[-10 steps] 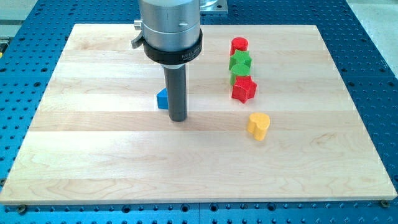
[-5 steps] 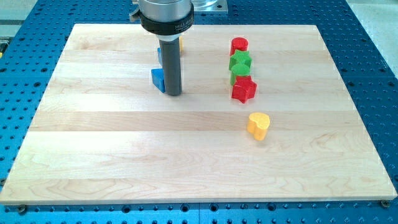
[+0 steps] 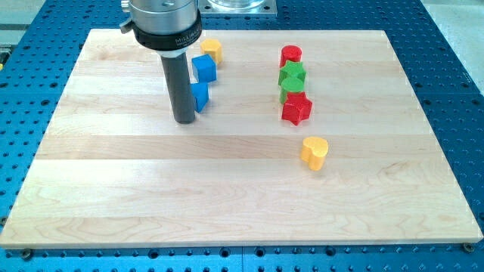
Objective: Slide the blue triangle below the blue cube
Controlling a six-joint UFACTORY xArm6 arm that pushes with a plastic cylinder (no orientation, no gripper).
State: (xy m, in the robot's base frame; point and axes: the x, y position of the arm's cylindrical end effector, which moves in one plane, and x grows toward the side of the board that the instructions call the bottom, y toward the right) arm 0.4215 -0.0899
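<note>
The blue cube (image 3: 204,67) sits near the view's top, left of centre. The blue triangle (image 3: 200,97) lies just below it, a small gap apart. My tip (image 3: 184,120) rests on the wooden board, touching or nearly touching the triangle's left side and partly hiding it. The rod rises from the tip to the grey arm housing at the view's top.
A yellow block (image 3: 212,50) sits just above the blue cube. At the right stand a red cylinder (image 3: 291,55), a green block (image 3: 292,76), a second green block partly hidden below it, and a red star (image 3: 296,109). A yellow heart (image 3: 314,153) lies lower right.
My tip moved toward the view's top and then to the view's left, passing from the triangle's right side to its left. The blue triangle went toward the view's top and slightly left. The cube and yellow block are now uncovered.
</note>
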